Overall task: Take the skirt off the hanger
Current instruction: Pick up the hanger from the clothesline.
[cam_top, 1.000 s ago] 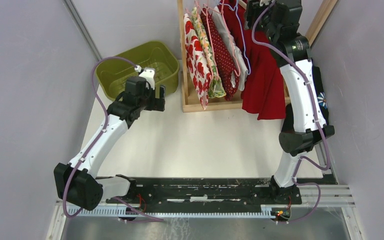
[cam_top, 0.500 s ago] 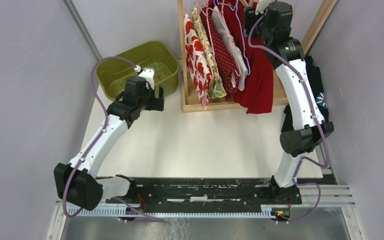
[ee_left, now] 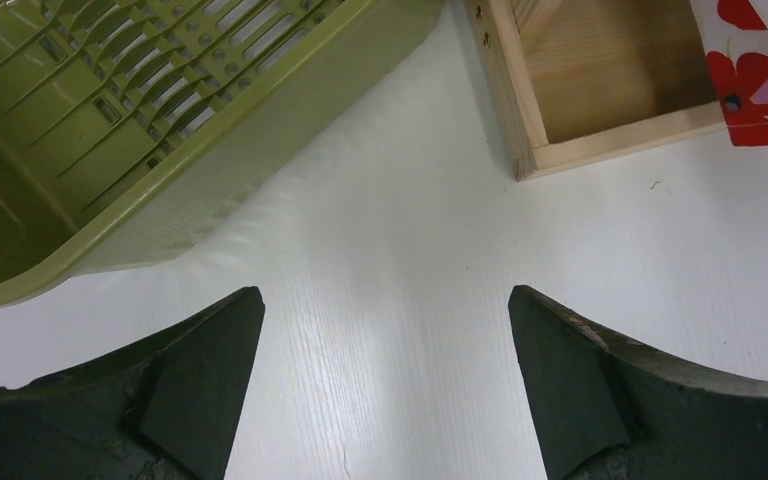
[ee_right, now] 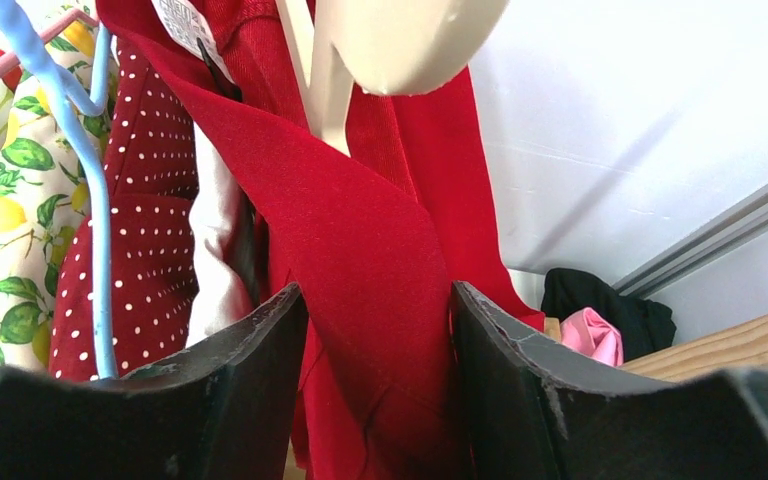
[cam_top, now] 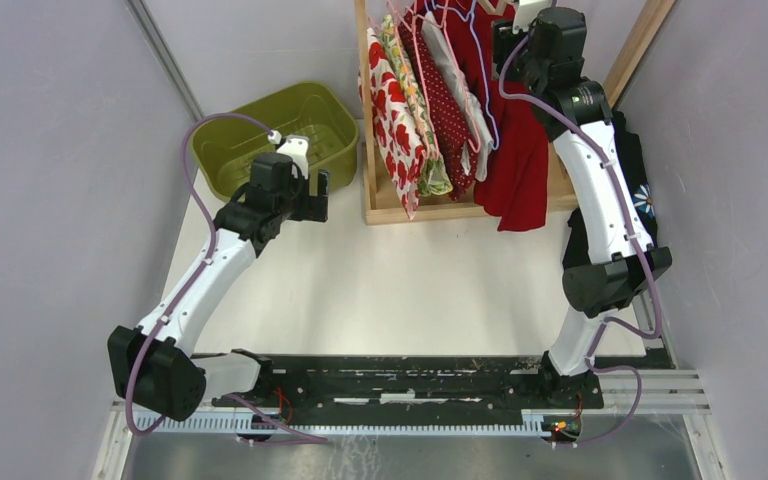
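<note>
Red skirt [ee_right: 360,250] beside polka-dot garment [ee_right: 140,250]

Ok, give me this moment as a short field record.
left claw: open, empty, over the table by the green basket
right claw: closing on red skirt, up at the wooden rack
red skirt: hanging from cream hanger
green basket: no clothes seen inside

Bright, even light, soft shadows; close wrist views slightly blurred at near edges.
</note>
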